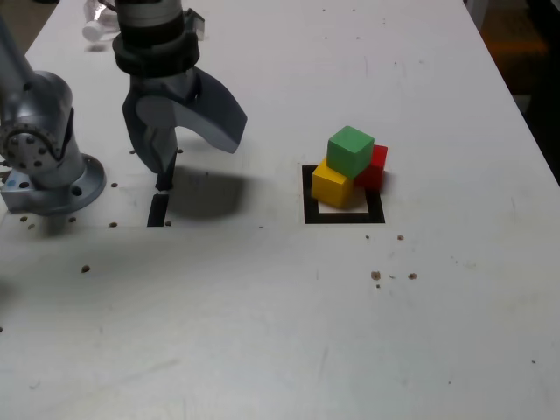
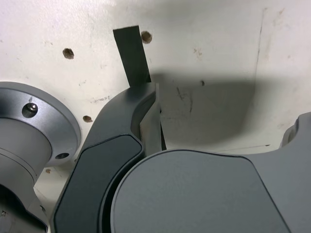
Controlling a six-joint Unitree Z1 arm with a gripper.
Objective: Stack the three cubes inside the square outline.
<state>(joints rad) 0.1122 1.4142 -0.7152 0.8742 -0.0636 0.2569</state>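
Exterior view, far left of the scene: my gripper (image 1: 199,164) hangs above the table (image 1: 254,324), fingers pointing down and spread wide, nothing between them. Wrist view agrees: one finger (image 2: 121,114) and the other (image 2: 291,160) stand well apart, with bare table surface between their tips.

Cubes: all three together at the square outline (image 1: 346,218), over to the exterior view's right of me and well apart from my fingers. Yellow cube (image 1: 332,187) low, at the outline's left side, overlapping the black tape there in the view. Red cube (image 1: 374,168) low as well, to the right and a little farther off, covering part of the tape at the far right corner. Green cube (image 1: 350,152) up on top, over the yellow one and the near left part of the red one; how its weight is shared between the two I cannot tell. Each cube is turned at an angle to the outline. Some of the white centre shows at the near side.

Around me: two short black strips (image 1: 157,211) lie in line below my fingers, the farther one partly hidden by a fingertip. My shadow (image 1: 208,194) falls just to their right. A grey round base (image 1: 58,206) stands left of the strips; a clear plastic object (image 1: 96,28) lies at the far left.
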